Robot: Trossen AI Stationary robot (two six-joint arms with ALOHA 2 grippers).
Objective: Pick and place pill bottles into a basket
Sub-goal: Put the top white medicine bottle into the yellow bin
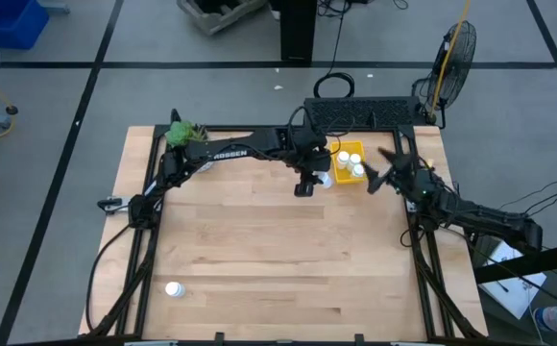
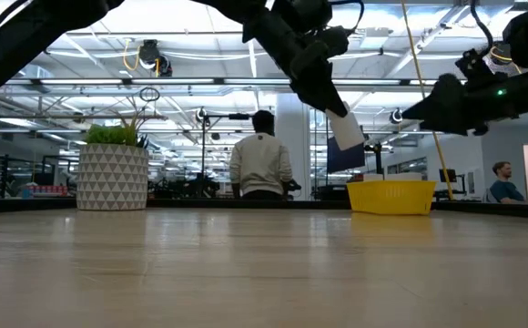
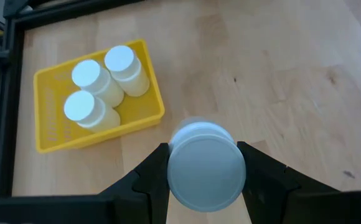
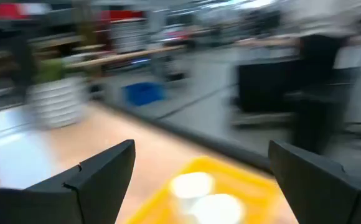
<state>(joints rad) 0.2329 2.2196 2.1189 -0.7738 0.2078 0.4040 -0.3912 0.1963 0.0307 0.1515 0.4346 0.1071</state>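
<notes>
The left gripper [image 3: 204,169] is clamped on a pill bottle [image 3: 205,163] near the basket [image 3: 56,127]; the bottle seems light, stiff and smooth, best held around its body; right gripper [image 4: 199,168] stands apart

— Finish of the arms?
— Both matte black, built of jointed segments. The left arm [image 1: 230,152] bears white lettering along one link; black cables trail from both bases.
— Fingers?
— The left gripper [image 3: 205,180] and the right gripper [image 4: 199,171] each have two dark, angular, wedge-shaped fingers.
</notes>
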